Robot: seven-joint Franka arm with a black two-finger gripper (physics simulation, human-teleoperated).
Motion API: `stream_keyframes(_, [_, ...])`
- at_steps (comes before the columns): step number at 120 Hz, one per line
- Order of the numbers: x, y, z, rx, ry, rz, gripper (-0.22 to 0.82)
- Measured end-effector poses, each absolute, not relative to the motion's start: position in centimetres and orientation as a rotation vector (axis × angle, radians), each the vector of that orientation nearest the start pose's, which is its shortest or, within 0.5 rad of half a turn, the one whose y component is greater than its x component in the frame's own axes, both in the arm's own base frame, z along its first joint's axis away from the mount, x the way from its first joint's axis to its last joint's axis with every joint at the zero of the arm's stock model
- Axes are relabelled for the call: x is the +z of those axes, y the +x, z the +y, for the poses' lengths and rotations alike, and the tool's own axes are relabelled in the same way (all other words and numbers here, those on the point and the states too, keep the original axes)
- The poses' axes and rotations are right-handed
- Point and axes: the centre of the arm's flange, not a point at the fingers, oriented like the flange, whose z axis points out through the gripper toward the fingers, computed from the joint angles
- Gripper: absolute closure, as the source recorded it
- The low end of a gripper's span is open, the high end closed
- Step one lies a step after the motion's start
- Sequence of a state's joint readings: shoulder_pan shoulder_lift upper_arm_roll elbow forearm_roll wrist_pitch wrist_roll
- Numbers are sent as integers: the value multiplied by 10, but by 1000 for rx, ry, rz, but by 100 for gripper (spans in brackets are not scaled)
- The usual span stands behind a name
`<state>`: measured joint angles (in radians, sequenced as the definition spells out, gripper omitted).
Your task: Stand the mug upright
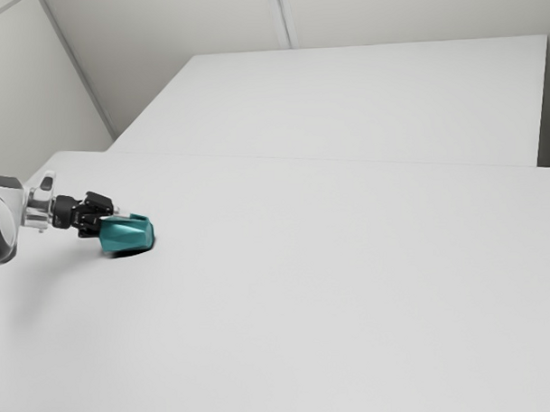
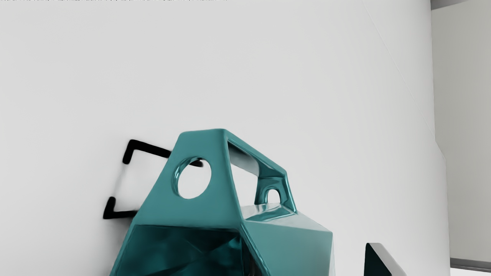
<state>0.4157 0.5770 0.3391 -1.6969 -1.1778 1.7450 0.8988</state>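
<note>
Teal mug [image 1: 127, 235] on its side at the tabletop [image 1: 305, 286], near the exterior view's left; long axis roughly level, mouth facing my end effector [image 1: 111, 217], base toward the exterior view's right. My fingers are spread, one standing apart from the mug's wall. Glossy, faceted body; angular handle [image 2: 207, 214] uppermost, pierced by a round hole.
</note>
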Motion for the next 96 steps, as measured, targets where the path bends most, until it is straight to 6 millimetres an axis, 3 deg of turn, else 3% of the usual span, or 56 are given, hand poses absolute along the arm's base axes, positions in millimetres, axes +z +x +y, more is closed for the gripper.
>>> stream_keyframes(44, [286, 546, 358, 462, 2163, 396, 71])
stream_keyframes(73, [326, 563, 338, 506, 2187, 325, 76])
stream_keyframes(85, [356, 577, 317, 525, 2220, 253, 77])
stream_keyframes(96, [390, 599, 270, 508, 2292, 123, 77])
